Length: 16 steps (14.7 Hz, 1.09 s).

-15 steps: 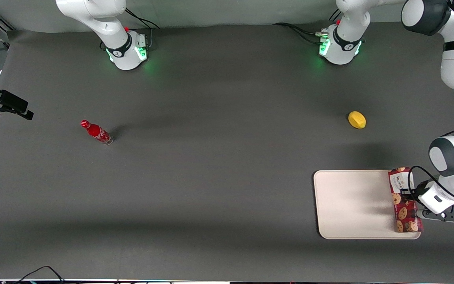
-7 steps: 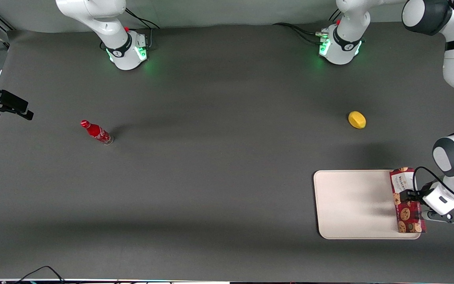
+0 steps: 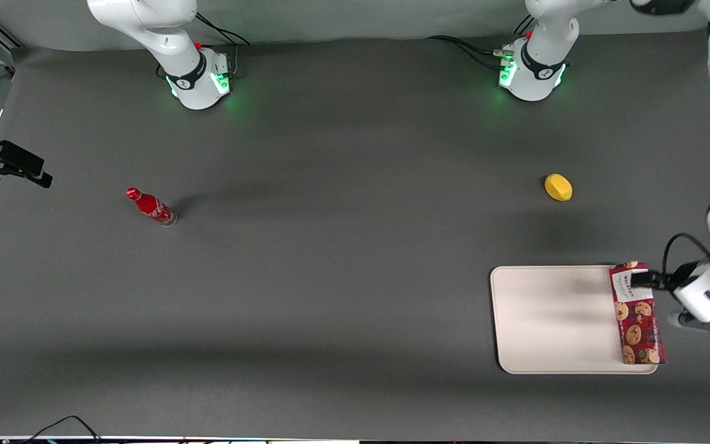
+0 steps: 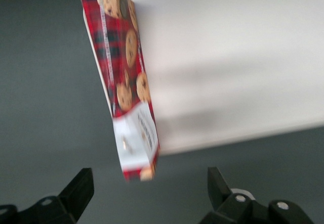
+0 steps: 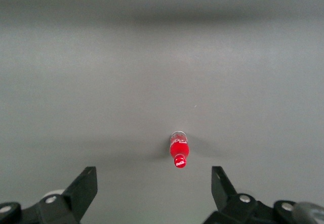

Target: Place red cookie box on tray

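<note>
Since a second ago we have let go and drawn our gripper [image 4: 149,193] back; its jaws stand wide apart, holding nothing. Just ahead of them the red cookie box [image 3: 636,313] lies along the tray [image 3: 552,320] edge, slightly overhanging. Retreat straight, no nudging it.

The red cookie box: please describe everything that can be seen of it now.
The red cookie box is a long, slim carton, seemingly cardboard, in dark-red tartan printed with chocolate-chip cookies, with a white label panel at the end farther from the front camera. It lies along the tray's edge toward the working arm's end, slightly overhanging the rim. The gripper is open and apart from the box, near its label end.
</note>
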Tool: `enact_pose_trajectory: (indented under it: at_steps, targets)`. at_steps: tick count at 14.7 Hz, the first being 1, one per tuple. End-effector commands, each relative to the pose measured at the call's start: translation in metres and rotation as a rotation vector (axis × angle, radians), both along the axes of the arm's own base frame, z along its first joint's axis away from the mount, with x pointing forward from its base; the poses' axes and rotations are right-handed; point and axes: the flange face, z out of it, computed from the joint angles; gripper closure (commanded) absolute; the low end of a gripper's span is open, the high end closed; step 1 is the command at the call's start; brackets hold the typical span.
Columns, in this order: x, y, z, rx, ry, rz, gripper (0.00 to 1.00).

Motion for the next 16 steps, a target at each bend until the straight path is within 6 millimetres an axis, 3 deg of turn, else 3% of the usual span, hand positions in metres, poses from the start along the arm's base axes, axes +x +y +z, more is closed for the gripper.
enact_pose_trajectory:
  at_steps: [1, 4, 9, 11, 13, 16]
  targets:
    - [-0.033, -0.016, 0.063, 0.028, 0.070, -0.006, 0.00]
    - [-0.061, -0.038, 0.111, 0.047, 0.114, 0.029, 0.00]
    - [-0.125, -0.057, 0.137, 0.076, 0.098, 0.063, 0.00]
    - [-0.151, -0.084, 0.154, 0.098, 0.084, 0.084, 0.00]
    - [-0.164, -0.111, 0.171, 0.105, 0.085, 0.064, 0.00]
    - [-0.171, -0.108, 0.195, 0.099, 0.070, 0.084, 0.00]
